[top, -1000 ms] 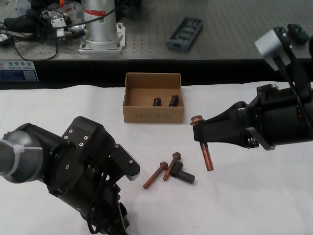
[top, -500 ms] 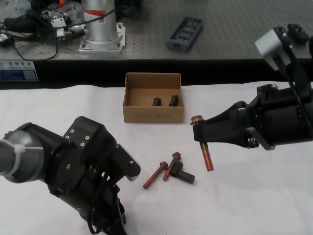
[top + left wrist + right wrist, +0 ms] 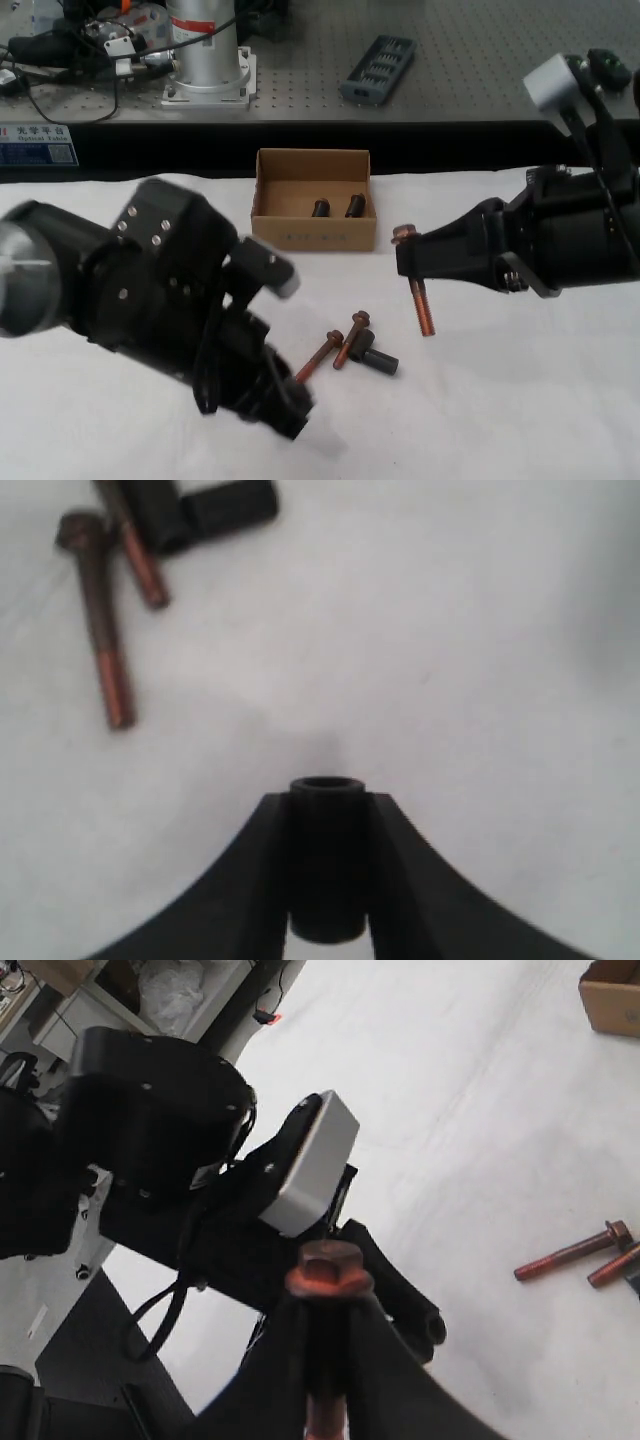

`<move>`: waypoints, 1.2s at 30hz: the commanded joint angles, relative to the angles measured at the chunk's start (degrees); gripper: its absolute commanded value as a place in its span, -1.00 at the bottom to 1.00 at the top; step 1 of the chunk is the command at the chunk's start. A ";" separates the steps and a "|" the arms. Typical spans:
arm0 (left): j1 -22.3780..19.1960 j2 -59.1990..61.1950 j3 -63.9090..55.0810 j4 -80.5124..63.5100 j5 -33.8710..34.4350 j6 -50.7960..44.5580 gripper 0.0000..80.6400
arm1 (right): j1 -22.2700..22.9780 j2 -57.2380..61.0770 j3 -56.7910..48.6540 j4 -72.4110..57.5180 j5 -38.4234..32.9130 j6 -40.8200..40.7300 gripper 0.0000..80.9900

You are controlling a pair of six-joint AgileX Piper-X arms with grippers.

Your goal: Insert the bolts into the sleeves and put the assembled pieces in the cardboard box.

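Copper bolt (image 3: pixel 421 300) hangs head-up, pinched in your right gripper (image 3: pixel 404 258) over the cloth (image 3: pixel 520 400); your left gripper (image 3: pixel 328 802) clamps a black sleeve (image 3: pixel 328 880) above the cloth. Watch alignment: any tilt, and the tip could catch the sleeve's rim and jam.

Left gripper (image 3: pixel 329 805), sleeve (image 3: pixel 328 872) between its fingers (image 3: pixel 250 880), now higher, closer to the loose bolts (image 3: pixel 320 357).

My left gripper (image 3: pixel 328 808) pinches 1 black sleeve (image 3: pixel 328 870) between its 2 fingers, over the white cloth (image 3: pixel 480 660). Farther off, 2 copper bolts (image 3: pixel 103 630) lie beside 2 dark sleeves (image 3: pixel 228 504).
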 commanded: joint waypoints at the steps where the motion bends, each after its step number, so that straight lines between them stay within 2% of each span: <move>1: 0.11 -3.22 -0.35 -2.89 9.11 -4.61 -0.99 | -0.40 -0.85 -0.28 -2.53 0.94 0.62 -0.93; 5: 0.11 -6.07 -0.36 -3.17 14.20 -6.53 -0.99 | -0.40 -0.74 -0.28 -4.23 3.38 1.95 -0.93; 9: 0.11 -8.75 -0.36 -5.47 15.90 -10.05 -0.99 | -0.40 -0.74 -0.28 -4.46 5.22 2.97 -0.93; 20: 0.11 -11.04 -0.25 -24.15 21.54 -28.56 -0.99 | -0.40 -0.74 -0.28 -9.33 6.42 6.86 -0.93; 36: 0.11 -11.20 -0.25 -25.66 24.91 -31.29 -0.99 | -0.40 -0.74 -0.28 -15.06 8.95 8.96 -0.93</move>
